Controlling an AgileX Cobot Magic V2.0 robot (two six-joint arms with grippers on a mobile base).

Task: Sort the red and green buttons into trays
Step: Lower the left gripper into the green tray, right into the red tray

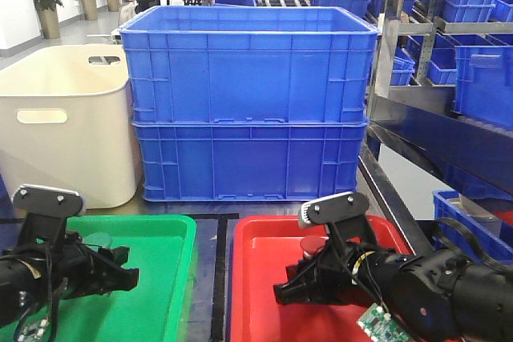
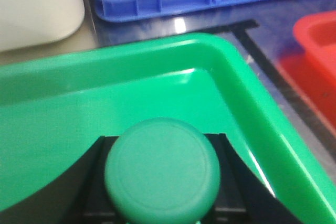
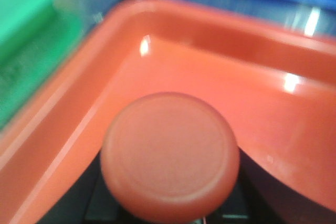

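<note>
Blue crates (image 1: 248, 102) behind; green button (image 2: 161, 170), red button (image 3: 170, 156) caps face wrist cameras.

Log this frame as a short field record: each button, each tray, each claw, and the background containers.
green button: between the left claw fingers, over the green tray
red button: between the right claw fingers, over the red tray
contact with tray floors: cannot tell
trays: side by side, green left, red right
behind trays: two stacked blue crates, cream tub to their left
</note>
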